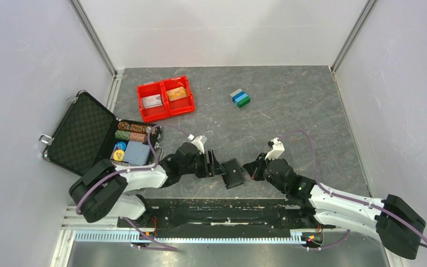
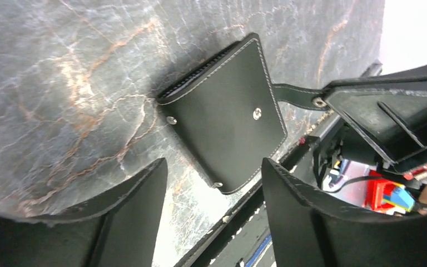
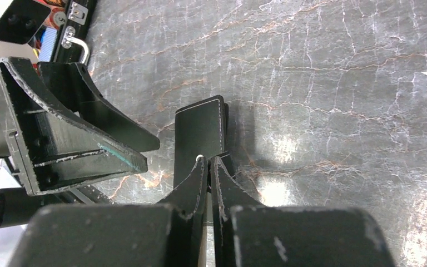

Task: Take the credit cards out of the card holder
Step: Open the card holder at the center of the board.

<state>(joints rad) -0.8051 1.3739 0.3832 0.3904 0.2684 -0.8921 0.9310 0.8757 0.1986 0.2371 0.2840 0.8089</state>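
The card holder [image 1: 233, 173] is a flat black leather wallet with white stitching and snap studs. It lies near the table's front edge between my two grippers, and shows in the left wrist view [image 2: 228, 119] and the right wrist view [image 3: 199, 133]. My left gripper [image 1: 216, 167] is open, its fingertips [image 2: 144, 183] just short of the holder's near edge. My right gripper [image 1: 251, 169] is shut on the holder's strap [image 2: 294, 94]; in its own view the pads [image 3: 203, 167] press together at the holder's edge. A whitish-grey card [image 1: 152, 100] and an orange card [image 1: 177, 93] lie in the red tray. No cards show inside the holder.
The red two-compartment tray [image 1: 165, 113] stands at the back left. An open black foam-lined case [image 1: 83, 130] at the left holds poker chips [image 1: 130, 132]. Stacked grey, blue and green blocks [image 1: 239, 98] sit at the back centre. The table's front edge runs just in front of the holder.
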